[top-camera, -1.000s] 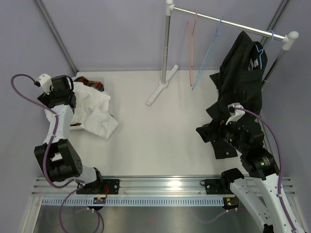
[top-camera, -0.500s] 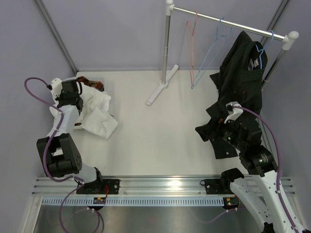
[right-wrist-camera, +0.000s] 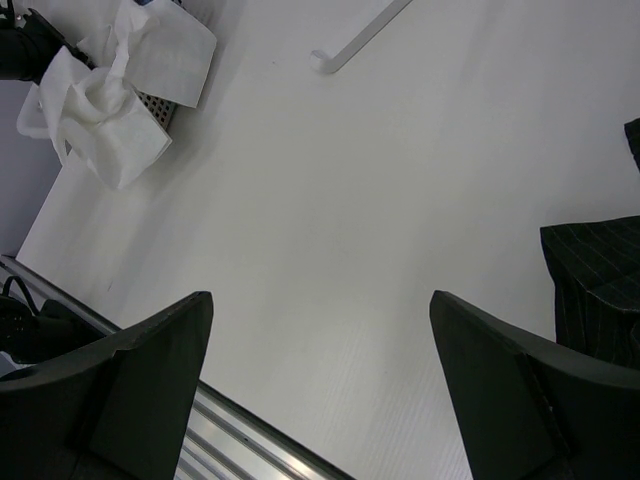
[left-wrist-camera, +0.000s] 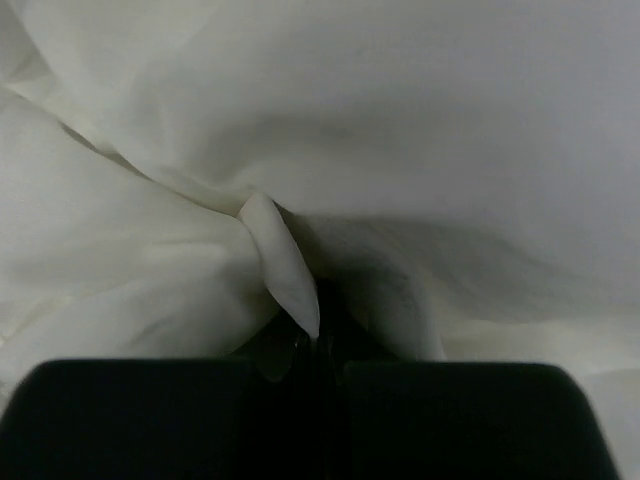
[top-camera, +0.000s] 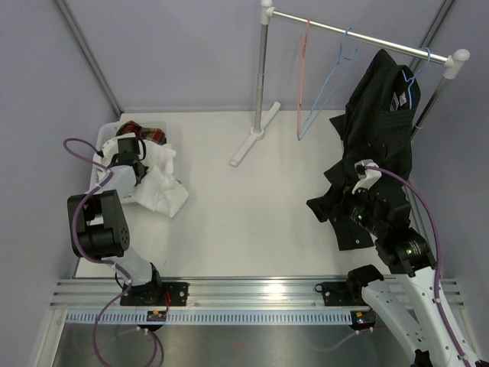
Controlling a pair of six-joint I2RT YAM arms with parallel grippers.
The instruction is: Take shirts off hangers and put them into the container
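So the shallow white plastic basket with lattice sides (right-wrist-camera: 156, 106) is parked at the far left of the white table (top-camera: 252, 214), and it's mostly buried. A plain white button-up shirt (top-camera: 159, 186) is heaped in it, and a good part of that shirt is spilled over the near and right edges onto the table. A bit of the red, orange and navy plaid shirt (top-camera: 144, 132) can be seen at the far end of the basket, tucked under the white one.

The left gripper (left-wrist-camera: 325, 345) is pushed down into that heap with its jaws squeezed together, and a fold of the white shirt is pinched between them.

The right gripper (right-wrist-camera: 320, 300) is spread wide over bare table at the near right. Nothing is held in it, though black cloth is seen just to its right.

The plain black button-up shirt (top-camera: 382, 122) is hung on a light blue wire hanger (top-camera: 413, 77) at the right end of the chrome rail (top-camera: 359, 35), its lower part draped down onto the table. A pink-red wire hanger (top-camera: 300, 84) and a second light blue wire hanger (top-camera: 327, 82) are hooked on the rail further left.
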